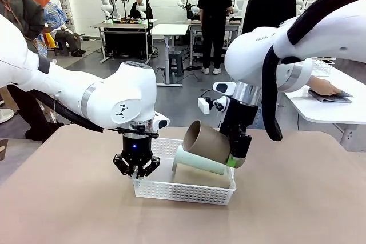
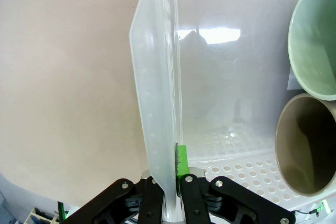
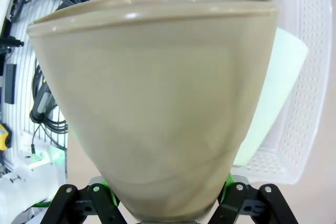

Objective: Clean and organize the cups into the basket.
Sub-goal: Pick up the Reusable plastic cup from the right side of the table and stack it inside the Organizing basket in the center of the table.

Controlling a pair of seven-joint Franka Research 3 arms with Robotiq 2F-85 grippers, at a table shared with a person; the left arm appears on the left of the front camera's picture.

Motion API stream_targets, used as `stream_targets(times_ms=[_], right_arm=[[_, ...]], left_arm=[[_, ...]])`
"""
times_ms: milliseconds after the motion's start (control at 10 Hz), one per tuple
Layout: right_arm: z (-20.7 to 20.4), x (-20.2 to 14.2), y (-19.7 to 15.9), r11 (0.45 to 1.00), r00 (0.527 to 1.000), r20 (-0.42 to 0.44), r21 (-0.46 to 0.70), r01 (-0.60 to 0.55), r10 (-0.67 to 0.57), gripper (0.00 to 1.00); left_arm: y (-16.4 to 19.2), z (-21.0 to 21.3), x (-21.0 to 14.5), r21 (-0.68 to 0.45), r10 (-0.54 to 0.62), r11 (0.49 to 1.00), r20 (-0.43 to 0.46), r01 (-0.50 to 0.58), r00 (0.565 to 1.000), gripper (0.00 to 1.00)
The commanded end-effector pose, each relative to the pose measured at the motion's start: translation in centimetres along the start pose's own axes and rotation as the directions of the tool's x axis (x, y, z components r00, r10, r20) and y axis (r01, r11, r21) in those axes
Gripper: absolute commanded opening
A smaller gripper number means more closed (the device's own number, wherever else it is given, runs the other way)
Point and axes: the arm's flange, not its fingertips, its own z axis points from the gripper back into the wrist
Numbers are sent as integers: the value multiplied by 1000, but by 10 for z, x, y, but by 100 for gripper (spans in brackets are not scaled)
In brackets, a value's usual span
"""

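The white lattice basket (image 1: 189, 190) sits mid-table. My left gripper (image 1: 136, 168) is shut on its left wall (image 2: 157, 103), a green pad (image 2: 181, 161) pressed against the inside. A mint green cup (image 1: 197, 161) lies on its side in the basket. Just above it, my right gripper (image 1: 237, 154) is shut on the base of a tan-brown cup (image 1: 207, 141), which is tilted with its mouth up and to the left over the basket. In the right wrist view the tan cup (image 3: 157, 103) stands in front of the mint cup (image 3: 273, 93) and the basket (image 3: 310, 51). The left wrist view looks into both mouths, mint (image 2: 315, 45) and tan (image 2: 307, 145).
The tan table (image 1: 68, 198) has bare room on all sides of the basket. At the far right a person's hand (image 1: 326, 88) rests on a dark object on a white side table (image 1: 331, 110), beyond my right arm.
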Motion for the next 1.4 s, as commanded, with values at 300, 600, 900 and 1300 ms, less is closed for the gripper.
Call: stream_targets(times_ms=[300,600,900,1300], right_arm=[[-25,12,-24,1000,1000,5,-7,-13,13,78],[-36,14,-31,999,1000,18,26,-19,19,78],[-44,7,-37,999,999,40,41,-21,20,78],[-46,7,-39,999,998,48,41,-30,28,97]], left_arm=[[0,-1,0,4,-2,1000,-1,2,1000,0],[0,-1,0,4,-2,1000,-1,2,1000,0],[0,-1,0,4,-2,1000,-1,2,1000,0],[0,-1,0,4,-2,1000,-1,2,1000,0]])
